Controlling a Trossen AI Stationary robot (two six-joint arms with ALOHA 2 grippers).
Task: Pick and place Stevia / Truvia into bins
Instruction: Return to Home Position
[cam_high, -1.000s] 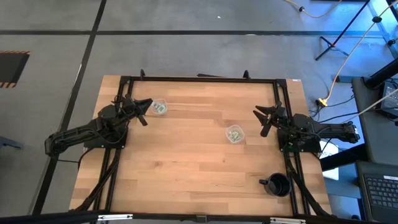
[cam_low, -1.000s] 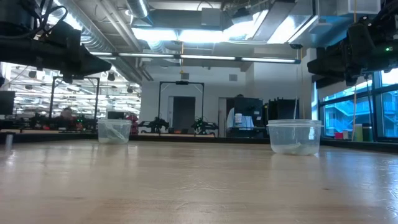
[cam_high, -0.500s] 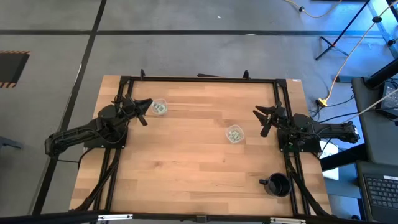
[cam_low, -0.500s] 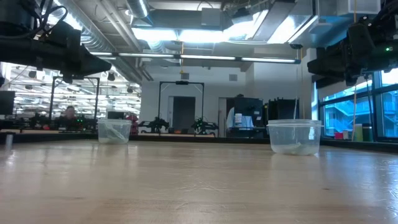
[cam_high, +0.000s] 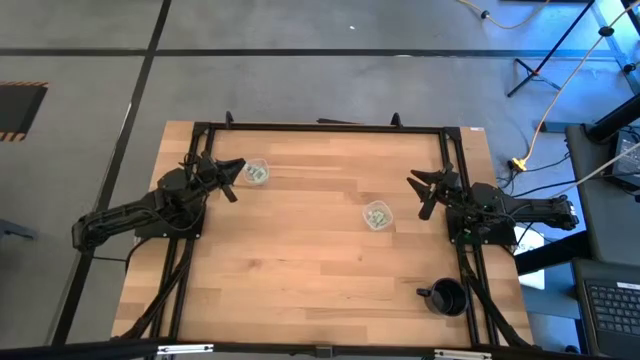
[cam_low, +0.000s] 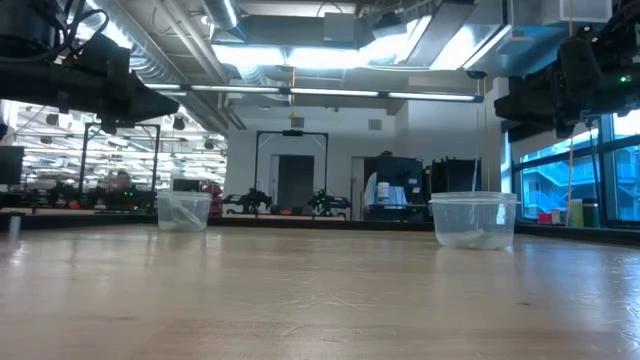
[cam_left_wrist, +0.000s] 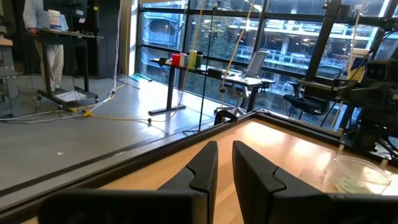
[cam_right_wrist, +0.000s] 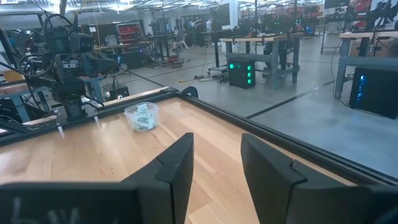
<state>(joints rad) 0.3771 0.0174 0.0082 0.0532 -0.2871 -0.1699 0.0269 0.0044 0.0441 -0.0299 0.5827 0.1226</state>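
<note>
Two clear cups (cam_high: 256, 172) stand on the wooden table (cam_high: 310, 270), well apart: one near the far left corner, the other (cam_high: 377, 215) right of centre. Green and white Stevia packets (cam_high: 258, 175) lie in the bottom of each cup; count not readable. In the low view both cups are upright. Left gripper (cam_high: 236, 180) hangs at the table's left edge, just beside the left cup, not touching it, raised above the table top. Its jaws are parted by a narrow gap and hold nothing, as the left wrist view shows. Right gripper (cam_high: 422, 192) hangs at the right edge, near the right cup but apart from it, also off the surface. Its jaws are spread wider and are empty. Both grippers point inward across the table. A black mug (cam_high: 447, 297) with a handle stands at the near right corner, away from both cups.
</note>
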